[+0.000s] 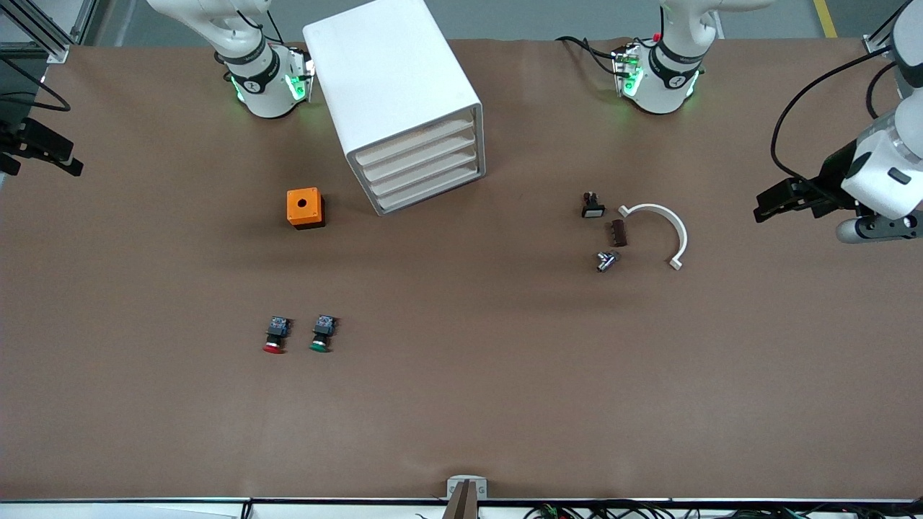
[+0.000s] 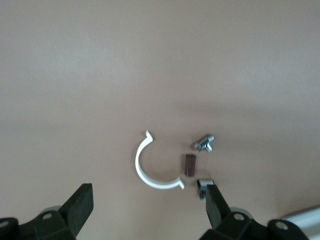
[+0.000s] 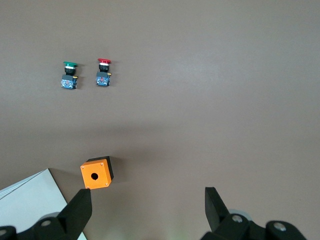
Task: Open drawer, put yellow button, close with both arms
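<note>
Nearest: red-capped button point(image 1: 274, 336) and green-capped button point(image 1: 322, 334), lying side by side. Farther: the drawer point(image 1: 414, 143), sitting shut, topmost in the cabinet point(image 1: 389, 65). I am holding my left claw point(image 2: 147, 187) and right claw point(image 3: 147, 200) open and empty over the counter's point(image 1: 505, 375) ends.

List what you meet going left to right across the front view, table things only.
red button → orange box → green button → cabinet → white-capped switch → metal part → brown block → white clamp
</note>
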### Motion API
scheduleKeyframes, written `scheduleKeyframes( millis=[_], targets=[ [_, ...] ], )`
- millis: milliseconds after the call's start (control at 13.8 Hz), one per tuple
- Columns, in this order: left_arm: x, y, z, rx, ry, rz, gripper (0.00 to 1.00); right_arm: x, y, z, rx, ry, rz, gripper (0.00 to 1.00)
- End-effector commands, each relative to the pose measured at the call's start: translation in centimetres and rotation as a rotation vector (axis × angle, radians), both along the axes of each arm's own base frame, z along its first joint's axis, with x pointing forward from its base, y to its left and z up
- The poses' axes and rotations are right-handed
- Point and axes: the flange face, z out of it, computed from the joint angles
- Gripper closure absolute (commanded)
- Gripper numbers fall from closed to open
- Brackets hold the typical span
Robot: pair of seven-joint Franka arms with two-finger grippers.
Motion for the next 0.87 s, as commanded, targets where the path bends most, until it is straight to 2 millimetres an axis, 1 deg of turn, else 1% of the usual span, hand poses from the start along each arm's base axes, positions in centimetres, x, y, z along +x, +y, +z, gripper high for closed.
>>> scheduleKeyframes(
  millis=[0,145,218,363,508,581,653,726,798],
  targets=[
    [-1.3,0.9,0.6,0.009,-0.068,-0.003,0.01,-0.4,0.2,0.1,-0.005,-0.002,0.014,0.0],
    [-1.3,1.8,1.7,0.011,-0.092,-0.007,0.01,-0.4,0.2,0.1,-0.007,0.0,0.012,0.0],
    [-1.7,1.8,2.6,0.011,-0.103,-0.014,0.01,-0.5,0.2,0.0,-0.005,0.001,0.014,0.0],
    [-2.1,1.8,3.3,0.011,-0.091,-0.013,0.01,-0.5,0.2,0.0,-0.005,0.001,0.012,0.0],
    [-2.3,2.5,5.7,0.011,-0.091,-0.004,0.01,-0.5,0.2,0.0,-0.005,0.001,0.012,0.0],
    [-2.1,2.7,7.2,0.011,-0.113,0.004,0.01,-0.5,0.2,0.0,-0.005,0.001,0.012,0.0],
    [-2.0,3.2,8.2,0.013,-0.129,0.01,0.01,-0.5,0.2,0.0,-0.005,0.001,0.012,0.0],
    [-1.9,3.4,8.7,0.013,-0.14,0.011,0.01,-0.5,0.2,0.0,-0.005,0.001,0.012,0.0],
    [-1.0,3.4,8.6,0.014,-0.141,0.016,0.01,-0.5,0.2,0.0,-0.005,0.001,0.012,0.0]
  ],
)
